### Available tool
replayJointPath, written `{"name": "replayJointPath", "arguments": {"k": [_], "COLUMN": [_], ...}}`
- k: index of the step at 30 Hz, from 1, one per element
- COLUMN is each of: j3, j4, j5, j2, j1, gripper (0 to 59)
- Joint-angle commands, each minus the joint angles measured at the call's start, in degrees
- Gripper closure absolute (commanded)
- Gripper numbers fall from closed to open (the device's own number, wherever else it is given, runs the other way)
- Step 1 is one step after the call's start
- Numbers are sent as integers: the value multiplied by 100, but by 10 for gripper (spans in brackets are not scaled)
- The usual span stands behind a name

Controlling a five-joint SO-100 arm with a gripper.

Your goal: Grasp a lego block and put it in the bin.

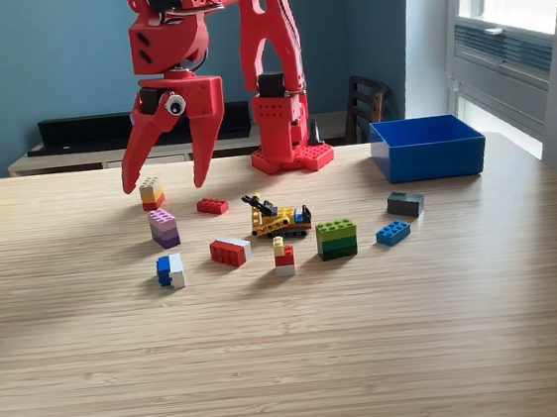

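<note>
Approach step: the gripper (pixel 174 187) (jaws spread, empty) hangs over the blue-white block, front left; next, descend and close.

A red robot arm's gripper (pixel 168 185) hangs with its jaws spread apart, fingertips just above a wooden table (pixel 295 366), above a blue and white lego block. More blocks lie scattered nearby. A blue bin (pixel 428 148) sits at the exterior view's right.
</note>
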Motion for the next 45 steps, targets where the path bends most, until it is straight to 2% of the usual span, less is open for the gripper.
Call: {"name": "replayJointPath", "arguments": {"k": [1,23,33,42,45], "j3": [-800,-2769,-3032,-2971,-2927], "j4": [18,9,-26,-35,-79], "j5": [97,782,1195,1433,1521], "j2": [-325,-2320,-2830,-2909,-2909], "j1": [-70,-220,-378,-378,-316], "gripper": [179,192,236,258,287]}}
